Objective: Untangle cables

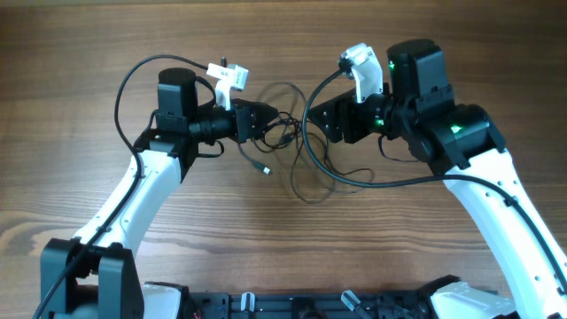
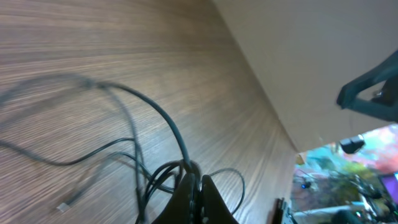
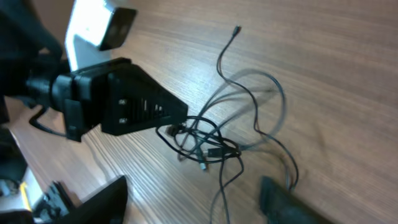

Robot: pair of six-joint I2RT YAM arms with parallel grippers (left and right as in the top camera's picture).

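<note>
Nearest the arm bases, one small plug end (image 1: 264, 168) of the thin black tangled cables (image 3: 200, 144) lies on the brown wooden table (image 1: 89, 53). Beyond it, the left gripper (image 1: 270, 124) pinches the knot, jaws closed. The right gripper (image 1: 317, 120) stands spread, holding nothing.

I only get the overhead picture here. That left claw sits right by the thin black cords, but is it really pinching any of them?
Observer: Yes. Its own wrist view shows the left gripper shut on a bunch of the cables.
Visitor: And the other claw?
Observer: The right wrist view shows the right gripper open, its fingers wide apart with nothing clamped between them.
Visitor: So is the knot undone?
Observer: No. In the right wrist view, several loops cross in a tangle right at the left gripper's tip.
</note>
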